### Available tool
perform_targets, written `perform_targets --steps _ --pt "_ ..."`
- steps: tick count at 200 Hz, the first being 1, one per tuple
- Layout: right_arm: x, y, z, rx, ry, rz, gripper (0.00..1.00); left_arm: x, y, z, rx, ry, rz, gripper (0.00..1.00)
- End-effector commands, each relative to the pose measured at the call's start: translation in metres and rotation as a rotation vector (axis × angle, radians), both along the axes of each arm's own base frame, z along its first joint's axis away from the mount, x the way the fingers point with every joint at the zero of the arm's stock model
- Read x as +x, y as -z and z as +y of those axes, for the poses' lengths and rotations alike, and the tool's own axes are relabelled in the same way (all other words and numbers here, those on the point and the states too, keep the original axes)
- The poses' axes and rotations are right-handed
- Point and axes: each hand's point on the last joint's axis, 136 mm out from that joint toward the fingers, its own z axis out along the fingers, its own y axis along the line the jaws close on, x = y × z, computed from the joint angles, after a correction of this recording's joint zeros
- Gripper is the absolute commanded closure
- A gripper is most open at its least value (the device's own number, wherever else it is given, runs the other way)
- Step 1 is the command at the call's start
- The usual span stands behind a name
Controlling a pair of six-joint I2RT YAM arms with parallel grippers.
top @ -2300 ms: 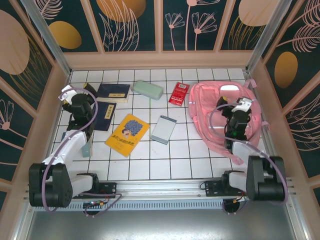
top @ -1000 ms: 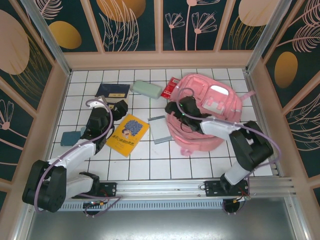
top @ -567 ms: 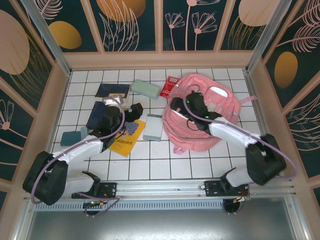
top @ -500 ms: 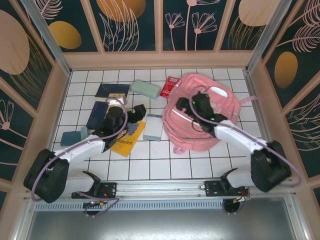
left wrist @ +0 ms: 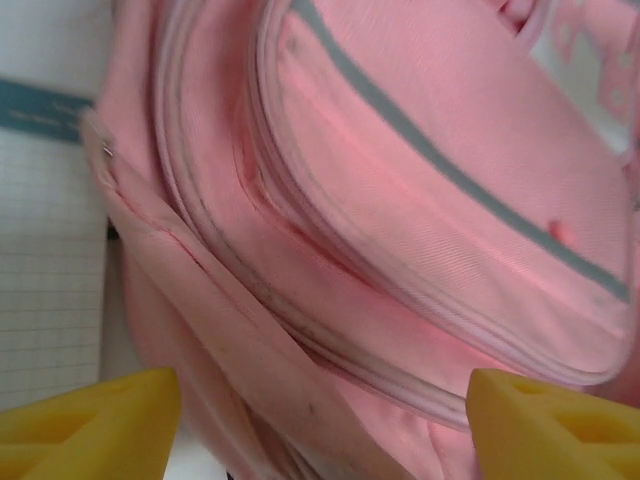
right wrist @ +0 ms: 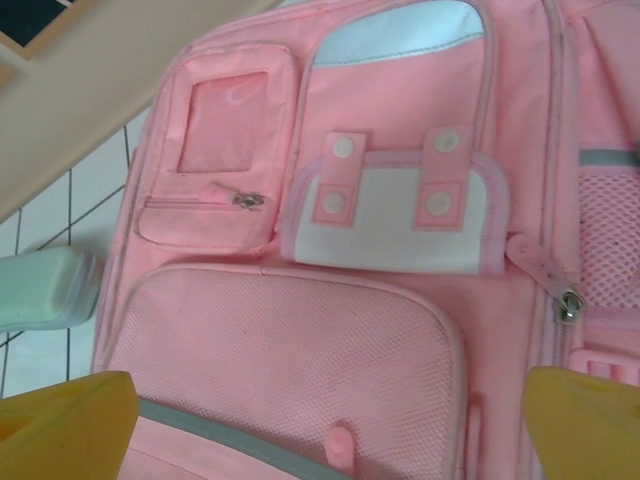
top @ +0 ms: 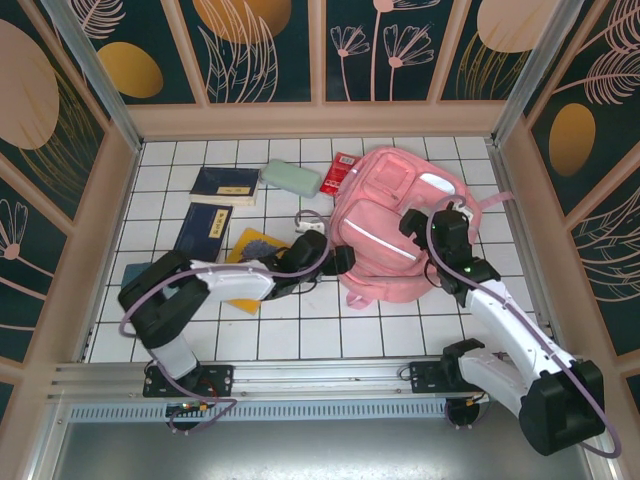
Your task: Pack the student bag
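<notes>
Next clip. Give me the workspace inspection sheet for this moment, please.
Surface: white tiled table, no spills seen.
Job's things: student bag, pink, lying front-up right of centre.
Clutter: dark blue book, second dark blue book, mint case, red packet against the bag, yellow book partly under the left arm.
Grippers: left gripper open, jaws astride the bag's side seam; right gripper open above the front pockets.
Cables: purple cable along each arm, no snag seen.
Surroundings: floral wall panels, metal rail at the near edge.

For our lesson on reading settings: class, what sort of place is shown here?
Probably a staged robot test booth, not a classroom: a white tiled table boxed in by leaf-patterned panels, left arm and right arm bolted to a metal rail.
</notes>
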Motion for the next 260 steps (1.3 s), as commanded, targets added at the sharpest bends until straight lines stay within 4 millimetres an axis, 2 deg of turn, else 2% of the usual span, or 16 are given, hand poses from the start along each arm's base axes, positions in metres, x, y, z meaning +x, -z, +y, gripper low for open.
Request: perform_targets --steps 1,21,44,57,83,103,110,149,182,201,204,219,224,226,229,260 --pt "-0.008 0.010 -0.012 -0.053 0.030 0.030 0.01 0.007 0.019 0.004 0.062 -0.060 0.041 0.30" --pt "-0.009 0.009 -0.013 -0.057 0.026 0.027 0.01 0.013 0.019 0.017 0.116 -0.106 0.004 0.54" --pt "-0.009 0.008 -0.009 -0.045 0.007 0.016 0.01 0.023 0.017 0.039 0.236 -0.161 -0.045 0.88" --pt "-0.009 0.005 -0.006 -0.036 -0.007 0.002 0.01 0.031 0.014 0.053 0.298 -0.192 -0.074 1.00" --pt "-0.008 0.005 0.003 -0.017 -0.056 -0.006 0.03 0.051 -0.002 0.085 0.349 -0.256 -0.128 1.00" --pt "-0.008 0.009 0.007 -0.014 -0.073 0.007 0.08 0.062 -0.010 0.103 0.380 -0.265 -0.177 1.00" --pt "-0.008 0.010 0.008 -0.014 -0.077 0.011 0.10 0.065 -0.023 0.107 0.382 -0.275 -0.211 0.99" --pt "-0.010 0.022 0.013 0.001 -0.098 0.042 0.22 0.079 -0.039 0.126 0.437 -0.293 -0.271 1.00" --pt "-0.023 0.050 0.014 0.026 -0.097 0.110 0.35 0.089 -0.043 0.128 0.465 -0.293 -0.284 0.99" --pt "-0.032 0.064 0.013 0.032 -0.098 0.140 0.36 0.096 -0.042 0.130 0.490 -0.280 -0.286 0.99" --pt "-0.033 0.066 0.012 0.030 -0.098 0.144 0.36 0.102 -0.052 0.127 0.476 -0.287 -0.300 0.99" --pt "-0.037 0.069 0.010 0.029 -0.092 0.143 0.36 0.111 -0.065 0.125 0.480 -0.292 -0.309 0.98" --pt "-0.039 0.070 0.009 0.028 -0.088 0.144 0.36 0.113 -0.070 0.123 0.477 -0.290 -0.312 0.98" --pt "-0.039 0.070 0.008 0.027 -0.086 0.142 0.36 0.114 -0.063 0.122 0.491 -0.281 -0.300 0.98" --pt "-0.040 0.070 0.008 0.028 -0.084 0.140 0.36 0.115 -0.063 0.119 0.489 -0.271 -0.295 0.98" --pt "-0.041 0.068 0.004 0.022 -0.069 0.128 0.34 0.117 -0.077 0.085 0.380 -0.148 -0.299 0.93"
